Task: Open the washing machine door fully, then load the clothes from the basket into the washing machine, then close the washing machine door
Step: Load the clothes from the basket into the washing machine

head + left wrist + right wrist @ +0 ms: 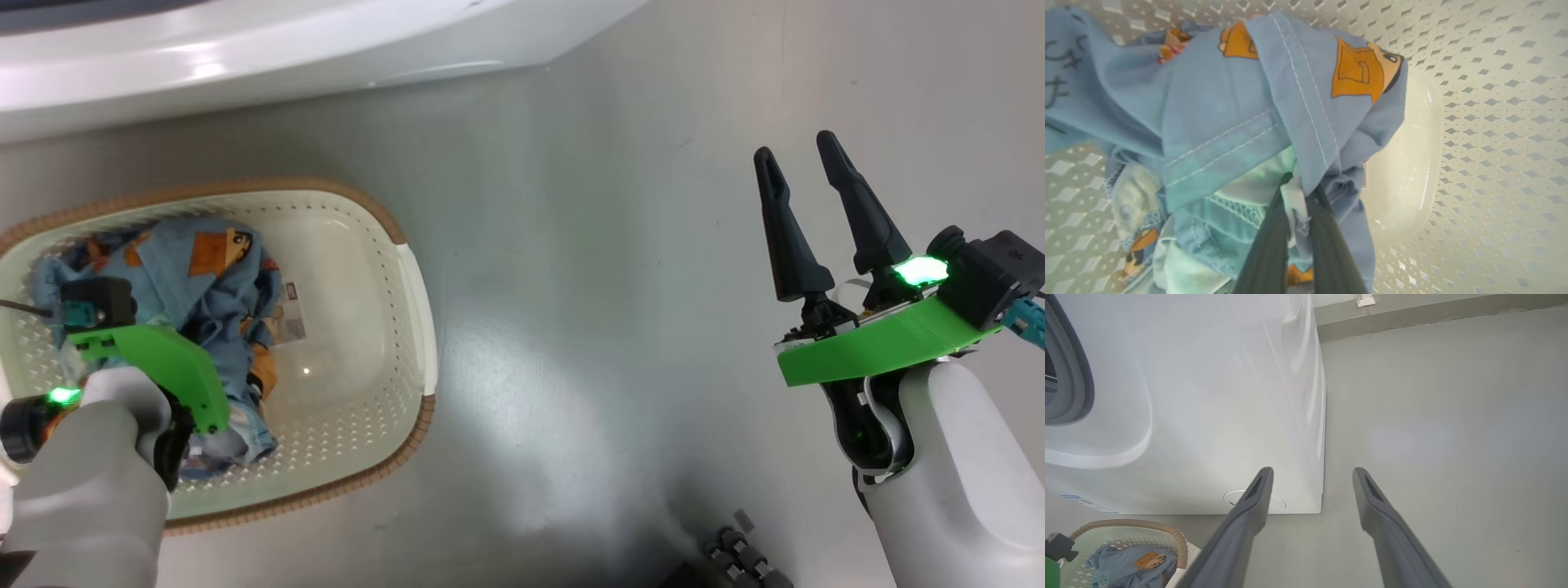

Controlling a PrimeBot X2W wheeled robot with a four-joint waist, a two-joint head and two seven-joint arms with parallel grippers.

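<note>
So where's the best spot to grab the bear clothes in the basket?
Pinch a raised fold near the top of the clothes, coming straight down from above. They lie as a soft heap low inside the basket, and its walls block any way in from the sides. The left gripper is shut on just such a fold.

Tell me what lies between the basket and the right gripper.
Only bare grey floor, as the head view shows; the basket and the open right gripper stand well apart with nothing between them.

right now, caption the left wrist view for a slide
Left end effector pinching the bear-print clothes inside the basket.
</note>
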